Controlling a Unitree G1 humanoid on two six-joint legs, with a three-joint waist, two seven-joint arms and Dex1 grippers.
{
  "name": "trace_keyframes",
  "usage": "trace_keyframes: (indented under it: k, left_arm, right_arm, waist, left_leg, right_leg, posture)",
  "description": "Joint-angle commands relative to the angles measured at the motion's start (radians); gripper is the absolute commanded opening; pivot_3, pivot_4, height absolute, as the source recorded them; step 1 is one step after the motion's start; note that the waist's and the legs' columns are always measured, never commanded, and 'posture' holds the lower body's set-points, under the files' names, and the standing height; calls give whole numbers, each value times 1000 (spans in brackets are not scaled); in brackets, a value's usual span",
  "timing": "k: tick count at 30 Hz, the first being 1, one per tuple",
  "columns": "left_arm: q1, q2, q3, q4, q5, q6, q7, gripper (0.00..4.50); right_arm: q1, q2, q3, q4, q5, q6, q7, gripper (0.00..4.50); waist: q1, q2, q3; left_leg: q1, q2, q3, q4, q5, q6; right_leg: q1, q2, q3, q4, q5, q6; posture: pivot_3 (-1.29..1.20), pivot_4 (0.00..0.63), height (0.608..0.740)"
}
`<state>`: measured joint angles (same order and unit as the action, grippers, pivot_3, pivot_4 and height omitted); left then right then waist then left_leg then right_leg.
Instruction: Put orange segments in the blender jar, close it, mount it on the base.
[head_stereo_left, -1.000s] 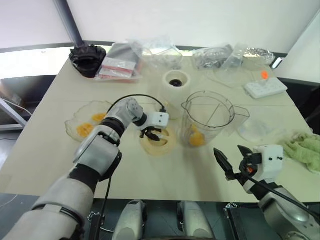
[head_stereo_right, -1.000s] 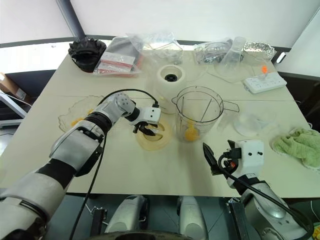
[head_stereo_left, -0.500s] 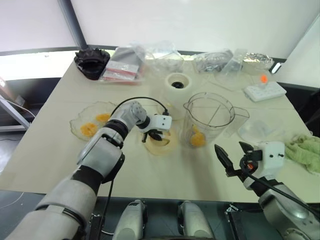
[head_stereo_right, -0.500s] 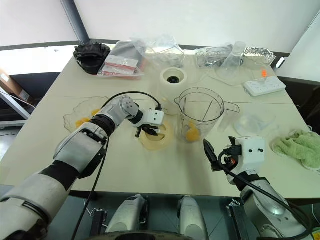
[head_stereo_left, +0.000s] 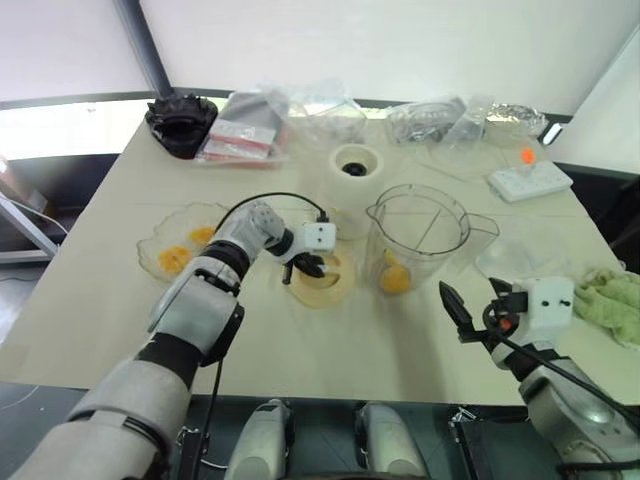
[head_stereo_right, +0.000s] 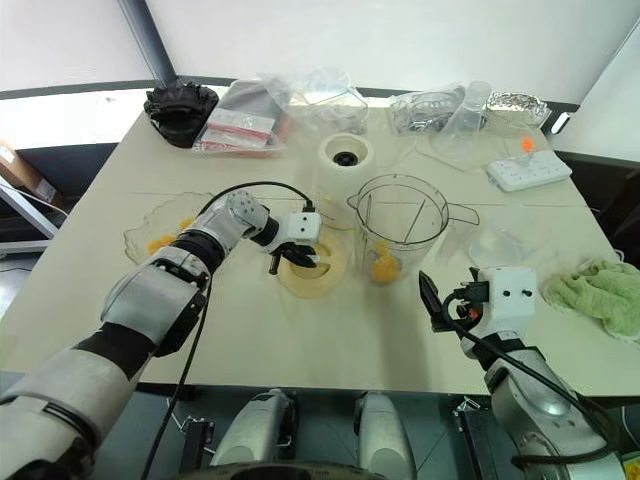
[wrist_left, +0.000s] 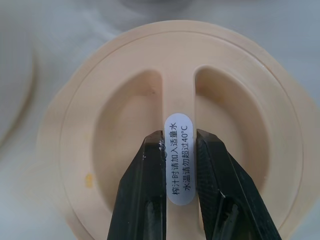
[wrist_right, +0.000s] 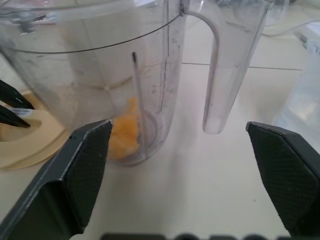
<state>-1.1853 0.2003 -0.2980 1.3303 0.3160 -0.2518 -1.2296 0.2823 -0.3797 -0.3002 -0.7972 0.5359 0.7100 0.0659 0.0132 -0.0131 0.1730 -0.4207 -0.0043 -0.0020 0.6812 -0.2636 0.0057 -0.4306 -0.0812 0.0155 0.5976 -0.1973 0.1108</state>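
Centre frame: left gripper (wrist_left: 171, 165) jaws clenched on cream lid's (wrist_left: 125, 115) handle rib. Right gripper (wrist_right: 175, 170) jaws spread, empty. Blender jar (head_stereo_left: 420, 240) right of lid, holding orange segments (head_stereo_left: 395, 278). Best lifted level, lowered squarely onto jar's rim.

lid (head_stereo_left: 322, 278) left of blender jar (head_stereo_left: 420, 238) (segments (head_stereo_left: 394, 277) inside) | base (head_stereo_left: 352, 166) behind
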Motion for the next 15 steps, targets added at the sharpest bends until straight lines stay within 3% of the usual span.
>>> trace_keyframes:
  k: [1, 9, 15]
  left_arm:
    - [-25, 37, 64, -57, -74, -11, -55, 257]
    - [5, 132, 150, -211, -197, 45, -180, 257]
    - [21, 179, 221, -374, -300, 191, -171, 257]
  right_arm:
    - [-56, -2, 11, 63, -57, -50, 2, 4500]
    - [-183, 5, 21, 225, -127, -111, 27, 4500]
    - [-236, 6, 28, 296, -153, -131, 55, 4500]
  waist:
    - [-1, 0, 0]
    - [-1, 0, 0]
    - [-3, 0, 1]
  left_leg:
    - [-1, -1, 0, 0, 0, 0]
    - [-1, 0, 0, 0, 0, 1]
    - [-1, -1, 0, 0, 0, 1]
  right_leg:
    - [-1, 1, 0, 0, 0, 0]
    - [-1, 1, 0, 2, 0, 0]
    - [-1, 1, 0, 1, 0, 0]
  posture:
    - [0, 150, 740]
    - [0, 150, 740]
    - [0, 150, 740]
